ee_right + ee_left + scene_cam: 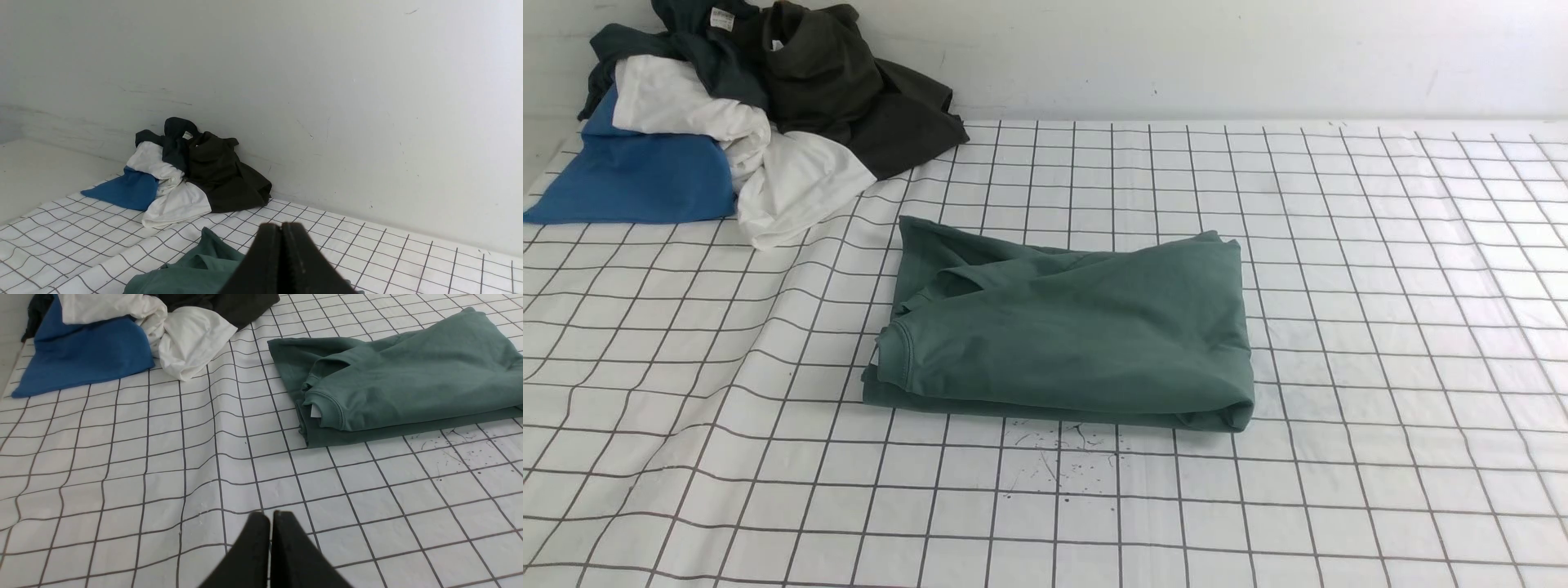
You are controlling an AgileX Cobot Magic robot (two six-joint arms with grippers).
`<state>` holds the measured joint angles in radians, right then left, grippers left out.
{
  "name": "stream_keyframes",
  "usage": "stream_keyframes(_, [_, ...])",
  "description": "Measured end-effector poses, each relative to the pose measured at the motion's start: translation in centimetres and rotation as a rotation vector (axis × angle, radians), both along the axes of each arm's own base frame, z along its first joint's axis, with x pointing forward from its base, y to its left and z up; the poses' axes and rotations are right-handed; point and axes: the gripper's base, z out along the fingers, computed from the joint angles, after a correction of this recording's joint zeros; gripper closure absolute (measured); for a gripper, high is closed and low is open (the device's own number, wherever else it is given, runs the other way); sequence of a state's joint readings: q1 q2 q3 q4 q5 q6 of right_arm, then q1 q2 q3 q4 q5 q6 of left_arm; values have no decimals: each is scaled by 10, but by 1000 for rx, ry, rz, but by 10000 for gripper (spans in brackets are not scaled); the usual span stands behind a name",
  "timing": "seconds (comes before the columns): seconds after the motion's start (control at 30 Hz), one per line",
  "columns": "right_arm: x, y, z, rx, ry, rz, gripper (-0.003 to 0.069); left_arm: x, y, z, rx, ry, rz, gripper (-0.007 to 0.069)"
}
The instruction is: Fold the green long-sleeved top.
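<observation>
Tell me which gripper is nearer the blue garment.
Left. The left gripper hangs short of the blue garment; the right gripper is farther off, to its right.

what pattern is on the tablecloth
Black grid lines on white; the tablecloth shows best in the front view.

The front view's edge crops the dark clothes (821, 73).
</observation>
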<state>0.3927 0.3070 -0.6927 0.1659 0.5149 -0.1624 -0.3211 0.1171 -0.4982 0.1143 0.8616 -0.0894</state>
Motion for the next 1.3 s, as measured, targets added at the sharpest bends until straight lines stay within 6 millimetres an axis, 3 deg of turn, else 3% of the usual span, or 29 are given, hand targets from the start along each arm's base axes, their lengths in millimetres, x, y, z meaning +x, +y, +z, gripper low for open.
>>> stream_keyframes(0.17, [2,0,-7,-12,2,-7,673,0,0,0,0,0,0,631])
stream_keyframes(0.27, [6,0,-28,-15,-7,-38,673,0,0,0,0,0,0,631])
stream_keyframes(0.37, [18,-4,-74,20,-34,-152,673,0,0,0,-2,1,-1,631])
stream_keyframes(0.43, [20,-7,-87,41,-59,-195,673,0,0,0,-2,1,-1,631])
stream_keyframes(0.47, [23,-12,-119,52,-58,-280,673,0,0,0,-2,1,-1,631])
stream_keyframes(0.5, [23,-13,-122,55,-62,-288,673,0,0,0,-2,1,-1,631])
stream_keyframes(0.63, [21,-21,-175,87,6,-415,673,0,0,0,-2,1,-1,631])
stream_keyframes(0.97, [15,-27,-201,72,249,-538,673,0,0,0,-2,1,-1,631])
stream_keyframes(1.3, [14,-28,-202,70,262,-543,673,0,0,0,-2,1,-1,631])
